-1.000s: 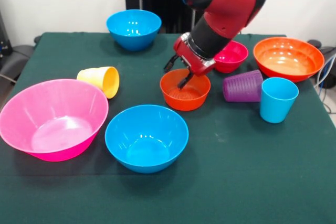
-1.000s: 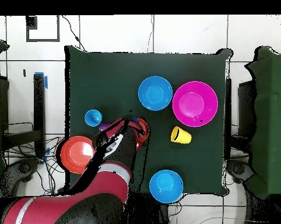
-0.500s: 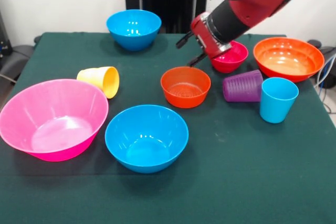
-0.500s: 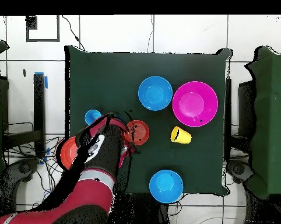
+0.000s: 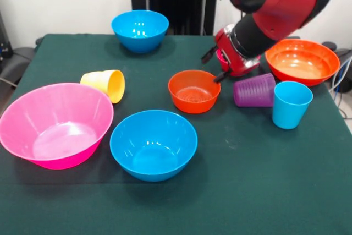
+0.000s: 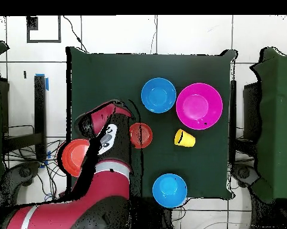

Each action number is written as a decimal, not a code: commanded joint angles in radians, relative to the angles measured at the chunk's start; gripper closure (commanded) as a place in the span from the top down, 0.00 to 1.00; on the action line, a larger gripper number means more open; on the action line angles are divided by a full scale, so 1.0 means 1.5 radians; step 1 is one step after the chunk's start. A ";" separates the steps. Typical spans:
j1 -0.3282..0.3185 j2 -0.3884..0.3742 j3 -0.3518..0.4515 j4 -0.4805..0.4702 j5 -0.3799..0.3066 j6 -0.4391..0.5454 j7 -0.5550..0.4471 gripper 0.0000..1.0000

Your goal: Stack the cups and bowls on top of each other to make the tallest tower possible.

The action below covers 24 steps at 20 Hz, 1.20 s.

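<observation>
My gripper (image 5: 214,65) is open and empty, its fingers spread, just right of the small orange-red bowl (image 5: 194,91) and left of the purple cup (image 5: 254,90), which lies on its side. The small magenta bowl is almost wholly hidden behind my wrist. The light blue cup (image 5: 291,104) stands upright on the table to the right of the purple cup. The yellow cup (image 5: 104,85) lies on its side at the left. No tower stands; every piece sits alone. In the overhead view my arm covers the light blue cup, the purple cup and the magenta bowl; the orange-red bowl (image 6: 141,135) shows.
The big pink bowl (image 5: 55,124) sits at the front left, a blue bowl (image 5: 153,144) at the front middle, another blue bowl (image 5: 140,29) at the far side. The wide orange bowl (image 5: 302,60) is at the far right, behind the cups.
My gripper rose out of the small orange-red bowl, swung to the picture's right over the magenta bowl, and is still moving, now beside the purple cup. No object has moved.
</observation>
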<state>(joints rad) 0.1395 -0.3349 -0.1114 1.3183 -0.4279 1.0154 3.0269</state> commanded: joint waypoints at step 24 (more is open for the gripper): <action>-0.170 -0.120 0.306 0.105 0.086 0.017 -0.281 1.00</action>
<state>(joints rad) -0.1163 -0.3872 0.2239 1.3582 -0.2917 1.0280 2.8940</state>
